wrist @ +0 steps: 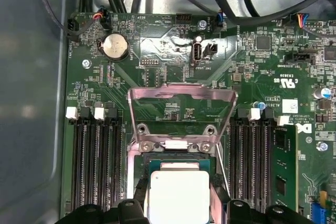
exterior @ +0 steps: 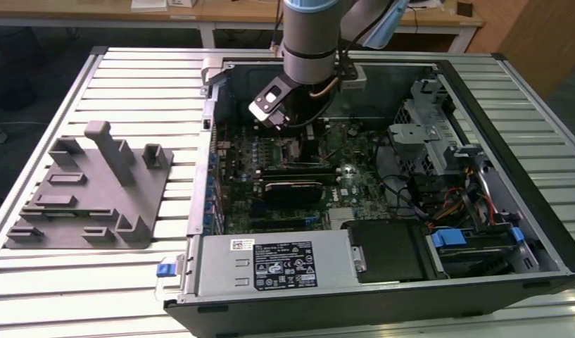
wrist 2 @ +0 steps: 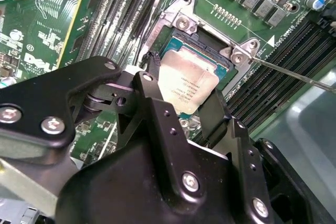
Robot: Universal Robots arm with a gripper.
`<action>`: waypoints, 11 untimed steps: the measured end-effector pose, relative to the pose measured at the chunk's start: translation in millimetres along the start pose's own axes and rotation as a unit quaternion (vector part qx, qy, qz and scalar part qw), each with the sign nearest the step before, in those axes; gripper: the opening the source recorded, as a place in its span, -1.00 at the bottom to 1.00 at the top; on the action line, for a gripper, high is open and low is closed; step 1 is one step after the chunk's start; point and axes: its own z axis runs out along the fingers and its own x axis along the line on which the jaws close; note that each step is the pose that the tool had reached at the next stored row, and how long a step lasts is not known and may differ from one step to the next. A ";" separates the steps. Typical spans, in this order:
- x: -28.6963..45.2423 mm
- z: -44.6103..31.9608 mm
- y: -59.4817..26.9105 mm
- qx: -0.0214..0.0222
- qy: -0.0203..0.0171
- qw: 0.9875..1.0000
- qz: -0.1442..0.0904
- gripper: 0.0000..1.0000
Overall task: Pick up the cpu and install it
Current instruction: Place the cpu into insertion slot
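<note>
Black-fingered, the hand (wrist 2: 182, 95) clasps the cpu (wrist 2: 189, 80) by two opposite edges. The chip's flat, matte silver square sits over the open socket (wrist 2: 207, 43); whether it is seated is unclear. A bright steel frame (wrist: 181, 95) stands hinged up. In the exterior view, a grey fixture (exterior: 85, 190) lies at nine o'clock of the case (exterior: 381, 310) on the ribbed metal desk (exterior: 127, 77).

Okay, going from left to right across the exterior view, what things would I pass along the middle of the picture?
gray fixture → motherboard → metal drive cage
</note>
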 end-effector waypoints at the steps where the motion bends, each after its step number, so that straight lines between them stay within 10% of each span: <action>1: 0.1 0.4 0.0 0.000 0.000 1.000 0.000 0.08; 11: 0.9 3.9 -0.7 0.000 0.000 1.000 0.001 0.08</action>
